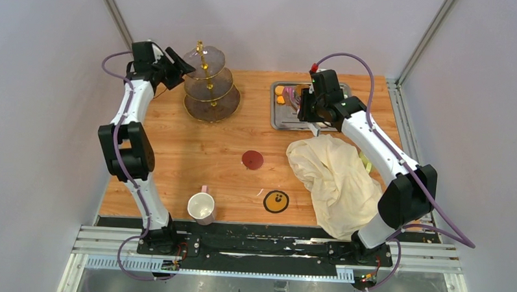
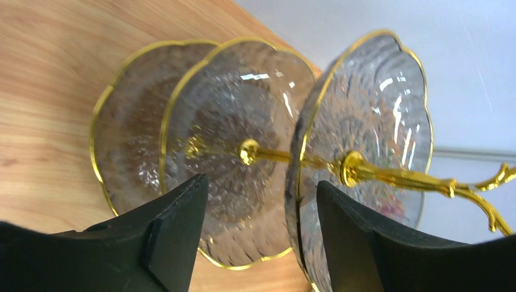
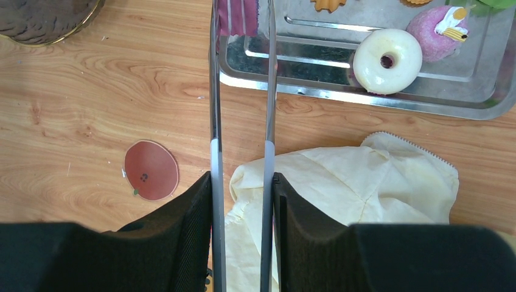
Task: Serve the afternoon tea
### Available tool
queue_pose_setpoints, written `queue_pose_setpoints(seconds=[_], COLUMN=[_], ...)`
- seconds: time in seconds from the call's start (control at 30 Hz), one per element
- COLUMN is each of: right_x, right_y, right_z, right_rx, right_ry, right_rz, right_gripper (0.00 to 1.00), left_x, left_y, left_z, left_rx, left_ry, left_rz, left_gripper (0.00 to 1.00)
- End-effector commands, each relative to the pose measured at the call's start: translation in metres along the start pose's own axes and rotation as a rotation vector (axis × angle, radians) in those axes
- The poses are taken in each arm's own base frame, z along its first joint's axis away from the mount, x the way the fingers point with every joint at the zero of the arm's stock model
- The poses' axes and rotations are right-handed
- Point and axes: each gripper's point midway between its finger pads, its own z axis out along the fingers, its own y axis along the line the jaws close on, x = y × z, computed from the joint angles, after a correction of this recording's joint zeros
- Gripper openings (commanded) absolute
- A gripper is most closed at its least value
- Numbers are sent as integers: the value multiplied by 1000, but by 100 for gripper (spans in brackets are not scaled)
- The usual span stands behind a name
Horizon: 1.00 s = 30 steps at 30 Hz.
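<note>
Right gripper [image 3: 241, 182]: clamped on a pair of steel tongs [image 3: 268, 91], which are held pointing out toward the tray.
Tong tips: reached over the near rim of the steel tray [image 3: 377, 100]; a magenta cake [image 3: 243, 15] is seen between them, but whether it is pinched cannot be told.
Left gripper [image 2: 261, 188]: jaws apart, nothing held, hovering just beside the upper tiers of the glass stand [image 2: 243, 115].
Task things: a white donut [image 3: 372, 70] and a pink cake [image 3: 429, 36] lie in the tray; the stand's tiers are bare; one mug [image 1: 201, 207] stands near the left arm's base.
Risk: a cake could be dropped from the smooth blades if it is squeezed too weakly; the stand could be tipped if a tier is nudged by the left fingers.
Obstacles: the cream cloth [image 3: 353, 194] is heaped just beside the tray, under the tongs; a red coaster [image 3: 151, 170] lies on the wood between tray and stand.
</note>
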Motion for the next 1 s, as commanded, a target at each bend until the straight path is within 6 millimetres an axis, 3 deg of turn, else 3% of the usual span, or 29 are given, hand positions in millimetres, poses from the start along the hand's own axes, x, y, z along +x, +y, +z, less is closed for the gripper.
queue_pose_setpoints(seconds=[0.0,0.3,0.37,0.5,0.67,0.83,0.97], right_x=[-10,-5,-4,-2,-1,-3,-3], right_y=[7,6,7,7,6,6,5], right_z=[-6,-8,-7,-8,-10,-12,-13], right_rx=[-20,-21,-26,-31,-28,-26,-22], right_ry=[-39,-31,-27,-23,-26,-33,-36], right_rz=[8,16,20,21,21,16,19], right_gripper=[0,1,1,1,1,1,1], left_x=[23,27,27,23,2,-22,-22], left_y=[-23,-38,-40,-36,-30,-68,-113], left_z=[-18,-36,-41,-56,-96,-128,-125], left_rx=[65,103,102,38,-107,-101,-67], left_ry=[64,55,55,47,-30,-143,-188], left_rz=[46,46,53,112,263,424,575], left_gripper=[67,47,54,80,90,94,98])
